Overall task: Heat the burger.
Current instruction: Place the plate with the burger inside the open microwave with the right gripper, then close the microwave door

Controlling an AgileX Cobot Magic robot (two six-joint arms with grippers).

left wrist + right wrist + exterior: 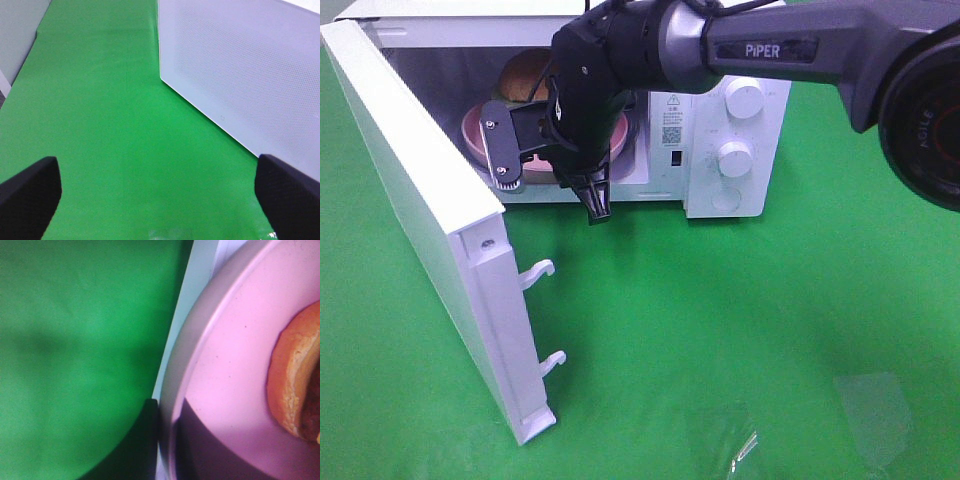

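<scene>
The burger (525,75) shows its golden-brown bun inside the open microwave (720,190), on a pink plate (475,130). My right gripper (568,150) reaches into the opening from the right, and its wrist hides much of the plate. In the right wrist view the gripper (167,440) is shut on the rim of the plate (235,365), one dark finger (142,445) outside the rim and one over the pink surface. The burger (295,375) lies just beyond on the plate. My left gripper (157,200) is open and empty above the green cloth. It is out of the high view.
The microwave door (420,200) swings wide open at the left, with two latch hooks (540,272) sticking out. Two white knobs (745,100) sit on the control panel. A white speckled panel (240,75) stands close to the left gripper. Clear film (870,410) lies front right.
</scene>
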